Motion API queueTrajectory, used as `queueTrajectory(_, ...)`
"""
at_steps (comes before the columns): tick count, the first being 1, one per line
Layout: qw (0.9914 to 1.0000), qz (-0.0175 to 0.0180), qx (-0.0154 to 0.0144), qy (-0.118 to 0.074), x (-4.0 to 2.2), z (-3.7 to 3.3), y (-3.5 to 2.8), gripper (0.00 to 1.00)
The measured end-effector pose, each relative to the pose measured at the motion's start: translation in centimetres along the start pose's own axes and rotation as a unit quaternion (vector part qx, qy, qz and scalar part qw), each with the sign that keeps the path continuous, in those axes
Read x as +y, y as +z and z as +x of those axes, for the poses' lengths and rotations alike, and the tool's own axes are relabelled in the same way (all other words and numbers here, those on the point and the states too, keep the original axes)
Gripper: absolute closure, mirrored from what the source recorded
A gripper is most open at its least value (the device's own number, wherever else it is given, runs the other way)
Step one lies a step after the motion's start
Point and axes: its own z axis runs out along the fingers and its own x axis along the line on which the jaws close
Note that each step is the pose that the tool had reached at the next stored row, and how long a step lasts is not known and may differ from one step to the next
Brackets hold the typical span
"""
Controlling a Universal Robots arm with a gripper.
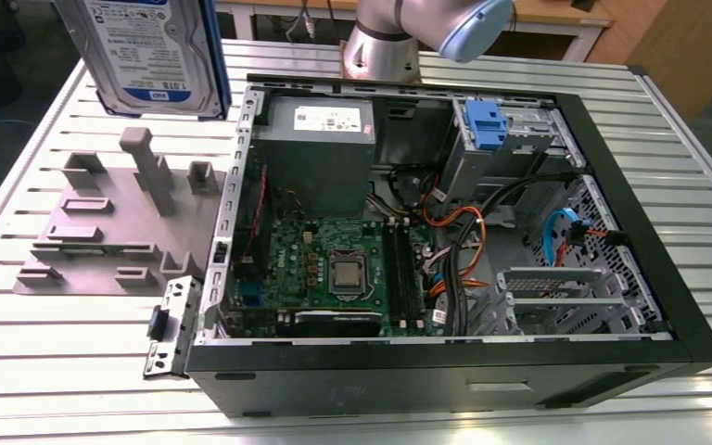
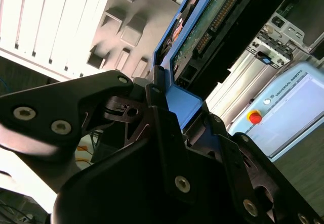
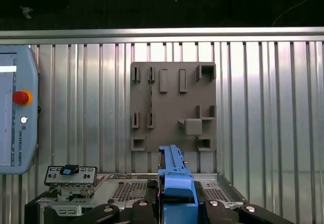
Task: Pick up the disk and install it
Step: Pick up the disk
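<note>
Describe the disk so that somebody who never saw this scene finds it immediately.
Start at the open black computer case on the slatted table. At the exterior view's upper left, above the grey holder plate, the end effector holds the disk in the air. It alone has a white-and-blue label inside a blue frame; the blue bracket in the case has no label.

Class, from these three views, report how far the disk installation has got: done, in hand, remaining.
Done: the silver rectangular hard drive with white-and-blue label and blue plastic frame is lifted clear of the grey slotted holder plate. In hand: the hand is shut on its frame. Left: it is not yet inside the open black computer case.
</note>
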Motion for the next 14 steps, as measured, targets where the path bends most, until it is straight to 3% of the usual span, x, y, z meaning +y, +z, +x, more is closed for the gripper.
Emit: queueTrajectory(14,1.0,0.0,0.0,0.0,-1.57,0.0,-0.01,0.64)
